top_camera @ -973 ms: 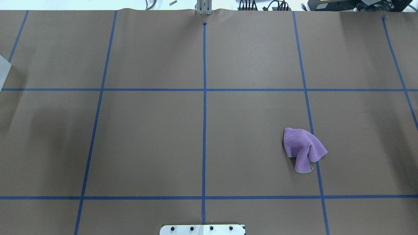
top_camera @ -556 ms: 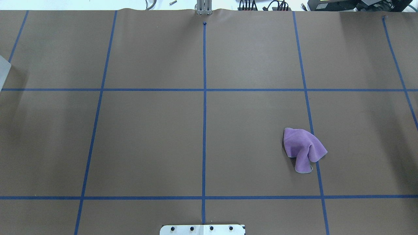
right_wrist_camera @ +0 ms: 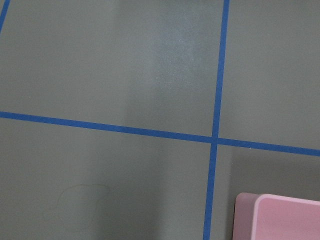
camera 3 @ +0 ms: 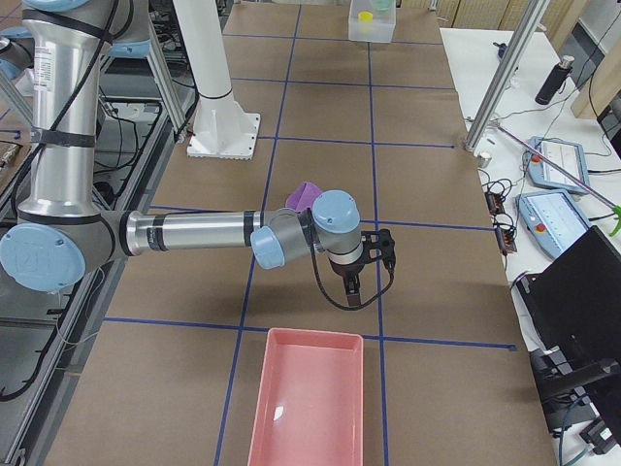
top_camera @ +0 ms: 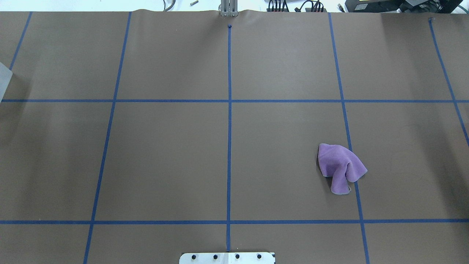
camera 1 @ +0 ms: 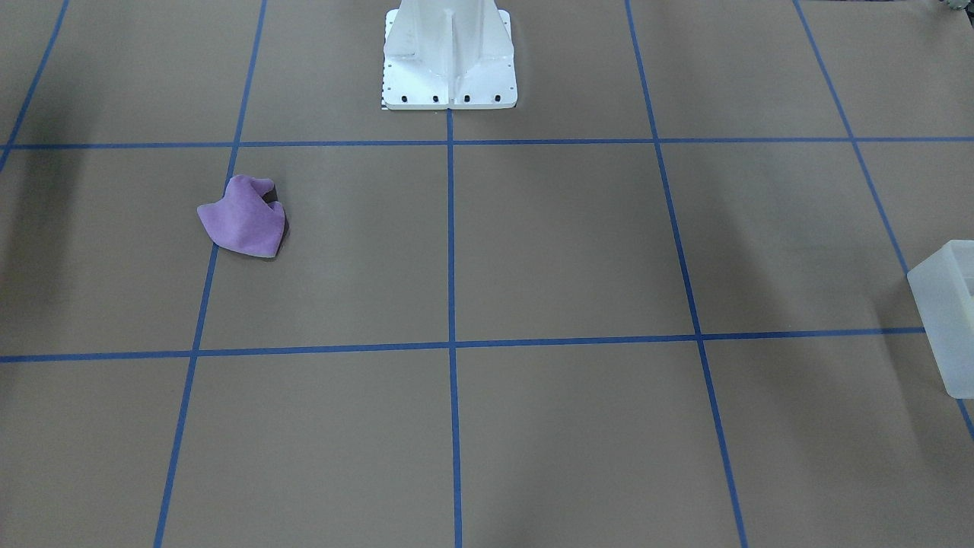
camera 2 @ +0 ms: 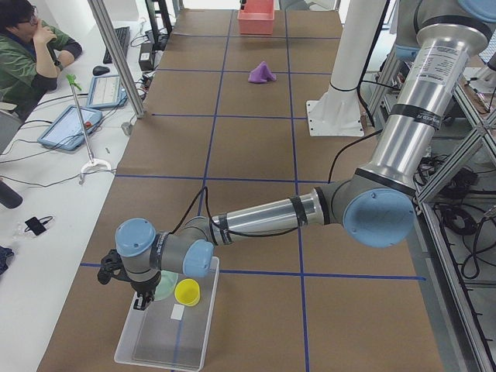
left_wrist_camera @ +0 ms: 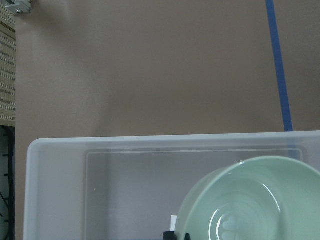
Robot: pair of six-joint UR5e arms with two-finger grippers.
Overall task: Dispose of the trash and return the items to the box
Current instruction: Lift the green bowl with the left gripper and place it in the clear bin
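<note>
Only loose item on the worktop [top_camera: 165, 157] is the purple cloth [top_camera: 340, 167], about 4 o'clock from the grid centre in the overhead view, lying partly across a blue tape line [top_camera: 345, 121]. It's a crumpled heap with no clean long axis; one flap tails off toward 6 o'clock. Right arm is clearly nearer. In the right-end view the right arm's fingers [camera 3: 349, 283] hang tip-down over bare paper, with the cloth near the wrist at roughly 11 o'clock from them and the pink tray [camera 3: 306, 408] between 6 and 7 o'clock. Left arm's fingers [camera 2: 142, 301] are at the opposite end, over the box [camera 2: 167, 333], right by the green bowl [camera 2: 164, 285] and yellow cup [camera 2: 187, 291] inside it. Can't tell for the right arm whether the fingers are spread or pressed together: side views only, and its wrist cam shows no usable tips; the left wrist cam shows that arm's tips close together at the green bowl's rim. My read: cloth is next and the right arm takes it. If it belongs in the box, that's well apart, so a long carry or hand-over. Flat matte paper, soft cloth, nothing else near it; a top-down pinch on the highest fold should do.
</note>
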